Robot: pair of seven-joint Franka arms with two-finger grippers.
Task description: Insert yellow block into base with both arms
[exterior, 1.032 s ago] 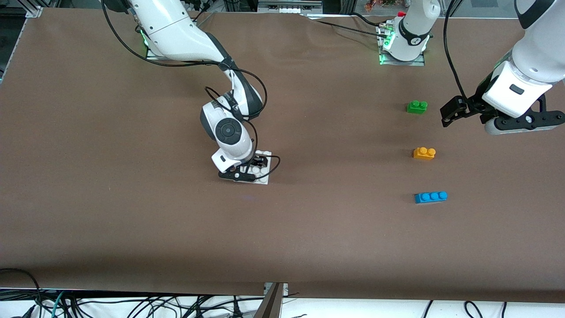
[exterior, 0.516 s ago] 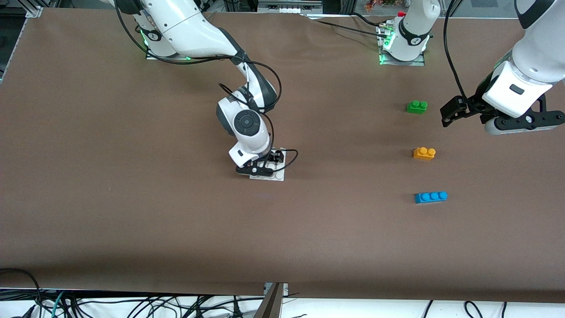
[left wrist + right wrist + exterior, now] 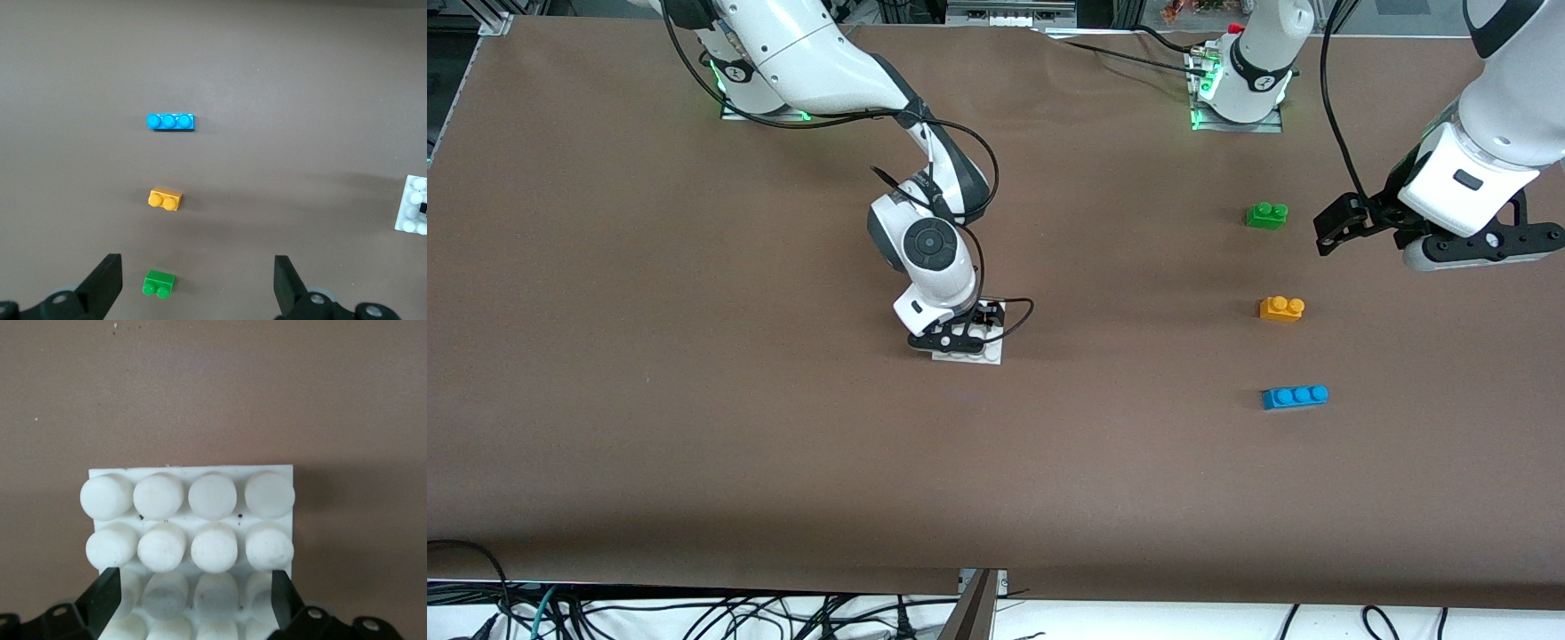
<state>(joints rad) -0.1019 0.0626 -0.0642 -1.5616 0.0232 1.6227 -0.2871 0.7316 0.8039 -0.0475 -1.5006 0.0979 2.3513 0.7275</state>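
Right tool (image 3: 195, 587): low on the base (image 3: 193, 472) at mid-frame of the front view, fingers either side of its stud rows, open, not clamped on the base.

Left tool (image 3: 197, 267): jaws apart, empty, in the air above the green brick (image 3: 1266, 215).

Yellow block (image 3: 1281, 308): alone on the tabletop, between the green and blue bricks (image 3: 1295, 396), well apart from the base. Left arm is nearer.

The block's stud row runs parallel to the jaw gap, so a wrist turn is probably needed.

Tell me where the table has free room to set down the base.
Bare cloth lies between the base and the yellow block, and nearer the camera. It is crowded where the green brick, yellow block and blue brick line up.
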